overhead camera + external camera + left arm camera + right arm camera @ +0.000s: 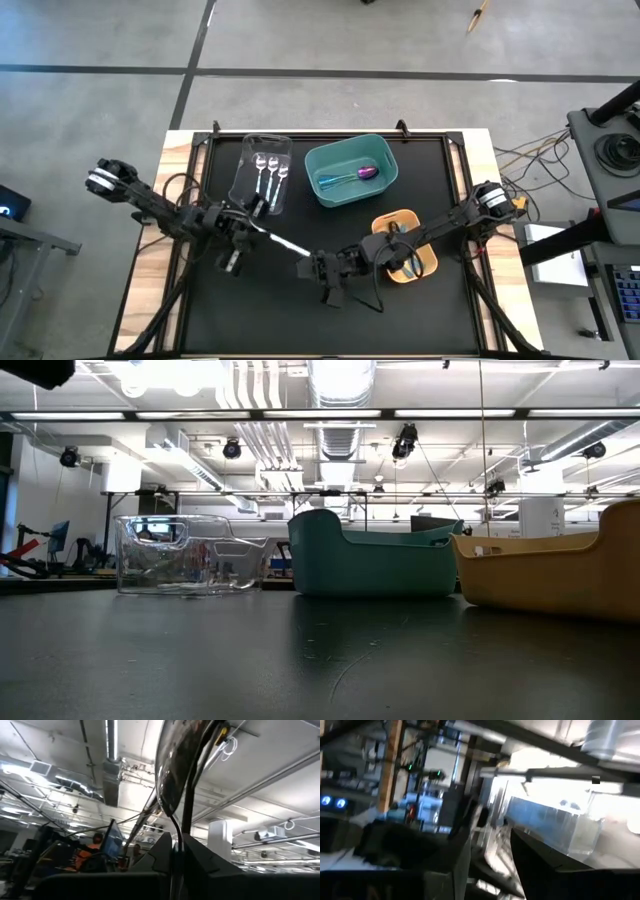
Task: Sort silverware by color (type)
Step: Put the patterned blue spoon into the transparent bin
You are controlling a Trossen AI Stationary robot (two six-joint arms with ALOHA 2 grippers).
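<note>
My left gripper [252,227] is shut on a shiny silver spoon [283,240] above the black mat. The spoon runs from it toward my right gripper [314,260], which stands open at the spoon's other end. In the right wrist view a gap shows between the two dark fingers [457,870]. Three silver spoons [270,170] lie in the clear bin [245,175]. A purple-blue spoon [369,172] and a teal-handled piece [335,181] lie in the teal bin [352,146]. Dark utensils [398,255] sit in the orange bin [428,258], partly under my right arm. My left gripper pinches the spoon's thin stem [176,837] between its two fingers, just behind the bowl. The bowl [172,765] sticks out ahead of the fingers, slanting upward. The spoon is lifted clear of the mat. My right gripper: I cannot tell whether its fingers touch the spoon's end [304,249].
The clear and teal bins stand in a row toward the far edge, the orange [550,575] one nearer the middle. The near half of the mat [300,320] is bare. Wooden table edges [150,290] border the mat, and cables trail off at the right.
</note>
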